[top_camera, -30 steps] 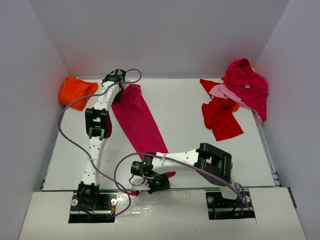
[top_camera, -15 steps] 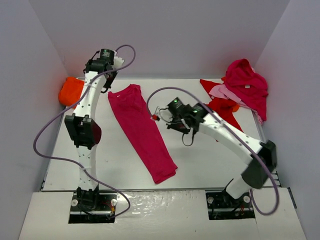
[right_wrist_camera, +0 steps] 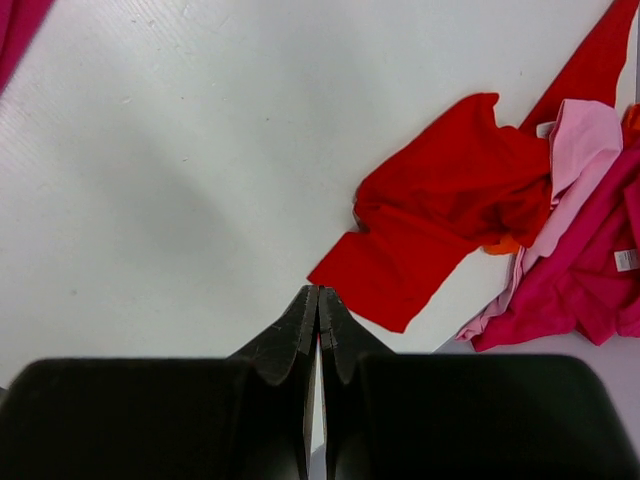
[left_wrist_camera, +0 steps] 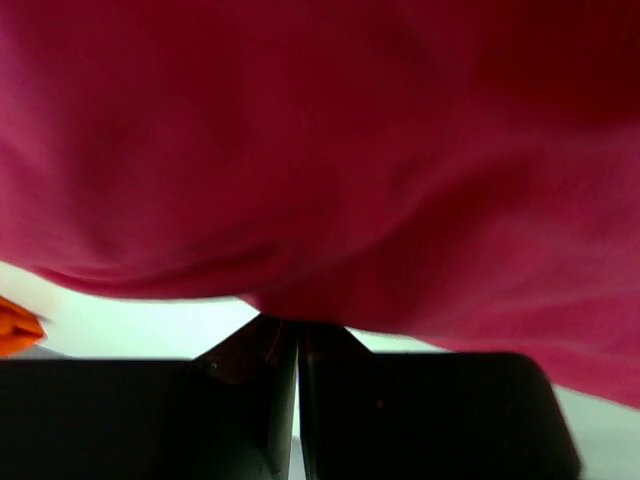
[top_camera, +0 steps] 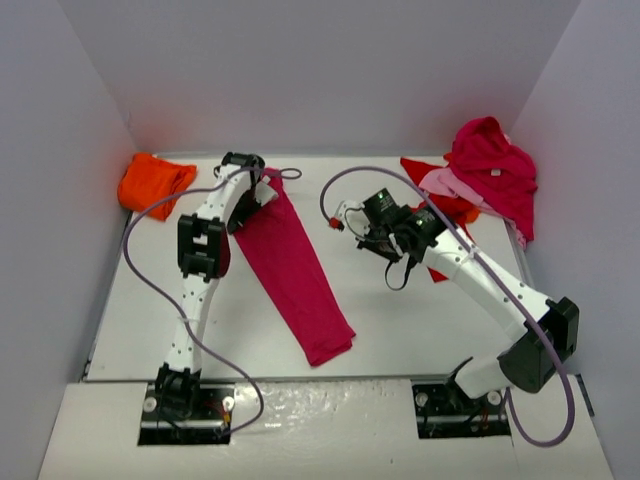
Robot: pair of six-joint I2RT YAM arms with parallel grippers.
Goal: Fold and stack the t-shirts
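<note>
Magenta t-shirt (top_camera: 300, 275) is now pinched by lowered left fingers (left_wrist_camera: 250, 400); right fingers (right_wrist_camera: 285, 350) pressed together.

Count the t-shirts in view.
5. Orange cloth t-shirt bunched far left; long magenta t-shirt centre-left; bright red t-shirt, light pink t-shirt and crimson t-shirt heaped far right. More may hide beneath those.
</note>
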